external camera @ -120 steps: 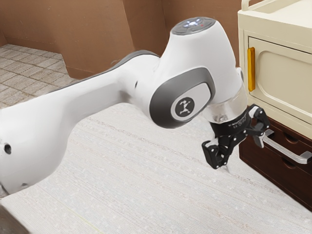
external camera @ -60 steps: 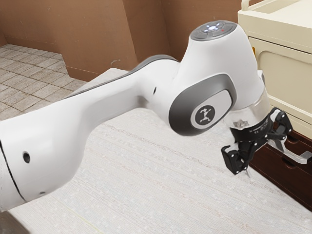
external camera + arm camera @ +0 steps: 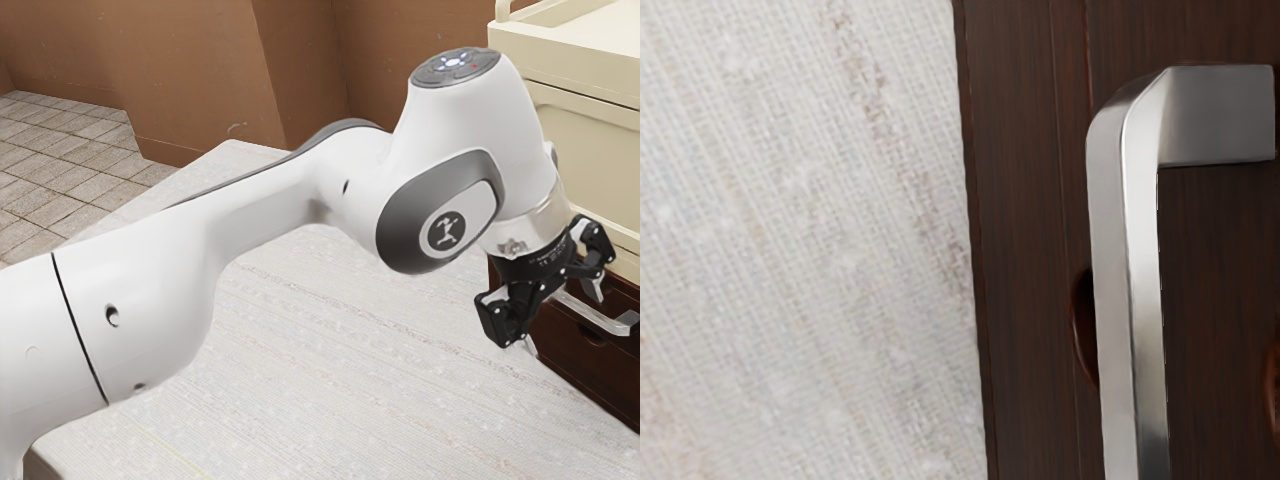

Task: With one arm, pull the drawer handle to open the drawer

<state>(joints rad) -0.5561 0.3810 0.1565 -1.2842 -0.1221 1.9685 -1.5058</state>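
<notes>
A: Where's the gripper [image 3: 564, 318]?

B: Toward the exterior view's right, at the end of the white arm [image 3: 250, 230], tilted downward near the silver handle [image 3: 1125, 300].

A: Has it got hold of anything?

B: No, its fingers are spread wide and hold nothing. The one on the exterior view's right overlaps the handle's end there; whether they touch, I can't tell.

A: And the handle itself?

B: It's on the dark wooden drawer front [image 3: 1025, 300], below the cream cabinet section [image 3: 600, 150]. In the wrist view its bar stands out from the wood on a squared, bent end.

A: What's beside the drawer?

B: A pale, textured surface [image 3: 800, 240]. I can't tell whether the drawer is fully shut.
</notes>
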